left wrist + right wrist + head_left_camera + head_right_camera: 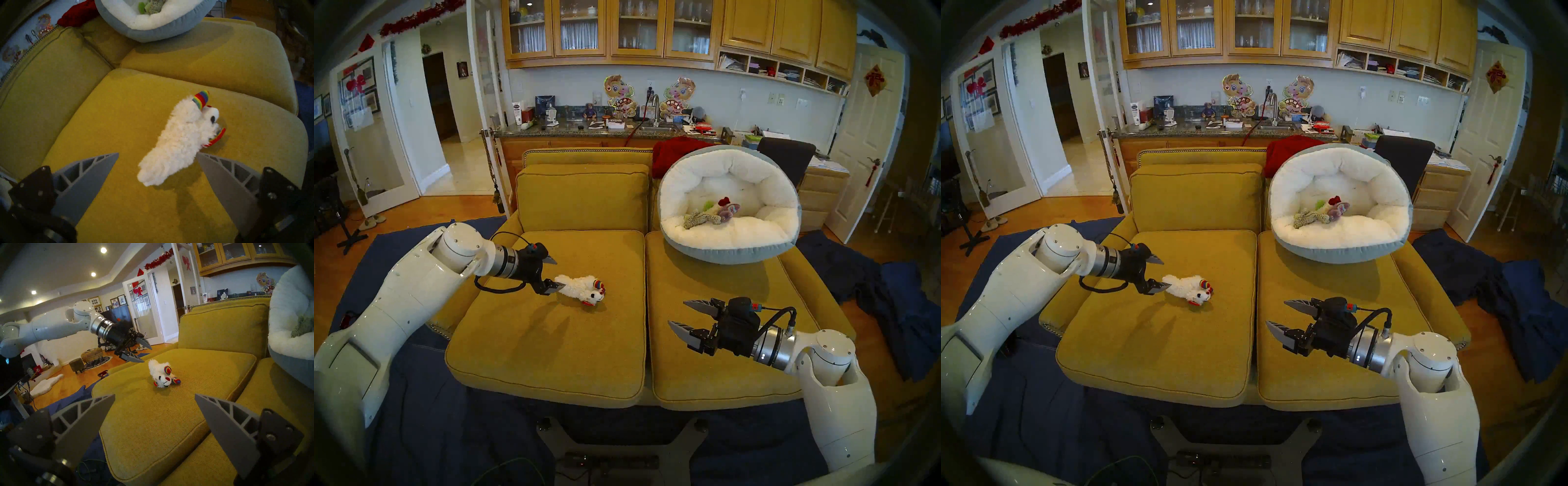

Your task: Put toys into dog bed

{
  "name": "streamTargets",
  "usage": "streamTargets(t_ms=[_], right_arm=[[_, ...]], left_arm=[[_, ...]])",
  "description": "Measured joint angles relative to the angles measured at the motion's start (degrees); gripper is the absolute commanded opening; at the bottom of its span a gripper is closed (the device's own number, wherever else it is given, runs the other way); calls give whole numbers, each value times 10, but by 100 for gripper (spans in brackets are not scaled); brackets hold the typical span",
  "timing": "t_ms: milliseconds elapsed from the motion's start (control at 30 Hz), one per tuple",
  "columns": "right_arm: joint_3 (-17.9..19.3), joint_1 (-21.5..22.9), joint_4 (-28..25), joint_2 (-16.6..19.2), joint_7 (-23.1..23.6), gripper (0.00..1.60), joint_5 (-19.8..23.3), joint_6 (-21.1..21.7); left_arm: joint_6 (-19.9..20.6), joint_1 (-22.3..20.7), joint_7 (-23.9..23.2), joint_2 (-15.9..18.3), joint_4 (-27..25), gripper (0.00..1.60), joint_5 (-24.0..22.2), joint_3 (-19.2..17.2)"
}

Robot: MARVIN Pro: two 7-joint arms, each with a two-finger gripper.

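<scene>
A white lamb with rainbow ears [582,288] [1187,288] [178,140] [159,373] lies on the sofa's left seat cushion, head toward the right. My left gripper [559,273] [1167,274] [157,153] is open at the lamb's tail end, which sits between the spread fingers, nearer one of them. The dog bed [731,251] [1341,253] [153,34] [288,344] leans on the right backrest. In it lie a shaggy beige toy [697,219], a purple toy [728,210], a green one [707,205] and one with dark-red ears [726,200]. My right gripper [676,312] [1276,311] [155,394] hovers open and empty over the right cushion.
The mustard sofa [551,339] has a back cushion [582,200] behind the lamb. A red blanket [673,152] hangs over the backrest beside the bed. Dark blue cloth [890,305] covers the floor around the sofa. A cluttered counter [619,130] runs behind.
</scene>
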Motion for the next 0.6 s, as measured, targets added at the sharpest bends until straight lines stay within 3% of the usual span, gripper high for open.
streamTargets(t_ms=[400,600], right_arm=[[3,8,12,-3,8,160,2,0],[7,11,21,-4,10,160,2,-1]], left_arm=[[-35,-47,-40,-50,82,160,85,26],[-54,-68,-79,-78,131,160,99,29]])
